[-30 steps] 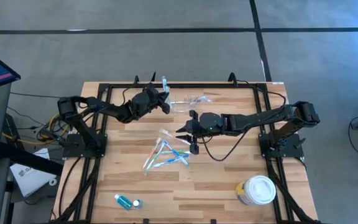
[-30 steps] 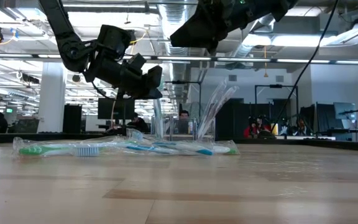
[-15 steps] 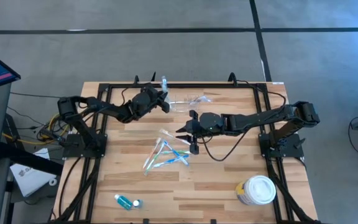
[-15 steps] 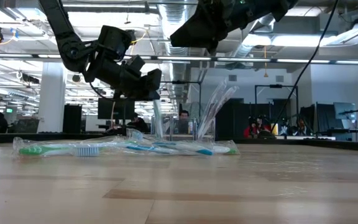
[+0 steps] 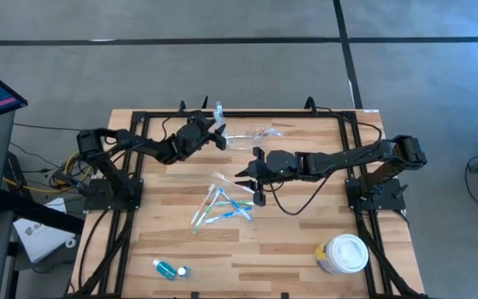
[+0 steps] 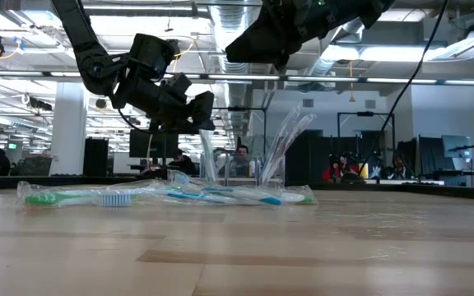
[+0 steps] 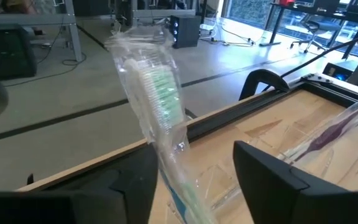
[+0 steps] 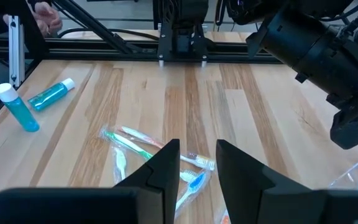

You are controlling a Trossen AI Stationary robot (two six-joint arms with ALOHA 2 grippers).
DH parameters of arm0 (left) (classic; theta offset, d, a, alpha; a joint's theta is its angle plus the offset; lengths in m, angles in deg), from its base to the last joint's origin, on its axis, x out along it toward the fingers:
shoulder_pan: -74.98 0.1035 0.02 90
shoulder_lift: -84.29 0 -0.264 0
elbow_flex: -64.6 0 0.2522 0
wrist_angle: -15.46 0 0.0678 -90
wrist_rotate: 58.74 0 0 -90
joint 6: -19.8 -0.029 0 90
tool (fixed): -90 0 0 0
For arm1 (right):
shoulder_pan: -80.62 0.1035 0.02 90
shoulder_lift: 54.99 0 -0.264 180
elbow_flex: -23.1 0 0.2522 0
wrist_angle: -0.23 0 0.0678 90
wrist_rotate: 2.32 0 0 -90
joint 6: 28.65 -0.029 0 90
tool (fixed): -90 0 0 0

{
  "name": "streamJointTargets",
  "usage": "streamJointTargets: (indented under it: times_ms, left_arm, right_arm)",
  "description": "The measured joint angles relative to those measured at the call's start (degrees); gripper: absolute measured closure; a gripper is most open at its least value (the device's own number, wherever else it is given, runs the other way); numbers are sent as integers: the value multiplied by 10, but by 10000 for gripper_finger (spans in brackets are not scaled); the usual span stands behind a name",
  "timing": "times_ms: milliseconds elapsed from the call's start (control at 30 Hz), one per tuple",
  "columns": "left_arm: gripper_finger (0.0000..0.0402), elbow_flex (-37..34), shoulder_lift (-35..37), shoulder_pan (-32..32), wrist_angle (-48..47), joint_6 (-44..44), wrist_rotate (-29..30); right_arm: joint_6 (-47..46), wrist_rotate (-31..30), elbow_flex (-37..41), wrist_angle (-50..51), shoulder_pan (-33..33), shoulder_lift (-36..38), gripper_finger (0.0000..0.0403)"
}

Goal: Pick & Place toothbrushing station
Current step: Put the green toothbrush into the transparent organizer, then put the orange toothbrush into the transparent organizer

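The toothbrushing station, a low clear holder, sits near the table's far edge with wrapped toothbrushes leaning in it. One wrapped toothbrush with green bristles stands upright there, between the open fingers of my left gripper, which hangs at the station's left side. My right gripper hovers open over mid-table, near a pile of wrapped toothbrushes lying flat on the wood. My left gripper has a finger on either side of the upright toothbrush's wrapper, coming in level from the table's left. The wrapper runs close past one finger; whether it touches that finger I cannot tell.
A small blue bottle lies near the front left edge and also shows in the right wrist view. A round white-lidded tub stands at the front right. A black frame rail runs along the far edge.
My left gripper has opened and let go of the green-bristled toothbrush, drawing back slightly toward the table's left. The toothbrush stays standing at the station, its top now leaning a little.
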Motion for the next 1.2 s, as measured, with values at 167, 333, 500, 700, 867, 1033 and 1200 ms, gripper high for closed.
streamJointTargets:
  times_ms: [167,333,500,700,867,1033,1200]
  left_arm:
    - [161,0,0,0,0,0,27]
    - [137,0,0,0,0,-1,37]
    - [130,0,0,0,-1,-4,38]
    - [138,0,12,-2,-47,-5,40]
    - [142,0,55,-15,-133,-6,40]
    - [143,0,114,-32,-246,-1,38]
    - [143,0,165,-63,-333,15,22]
  right_arm:
    - [0,0,0,0,0,0,307]
    - [0,0,0,0,0,0,307]
    - [0,0,0,4,0,0,307]
    - [0,0,0,10,0,0,307]
    - [-7,0,0,14,0,0,307]
    - [-15,0,0,14,0,0,307]
    - [-15,0,0,13,0,0,307]
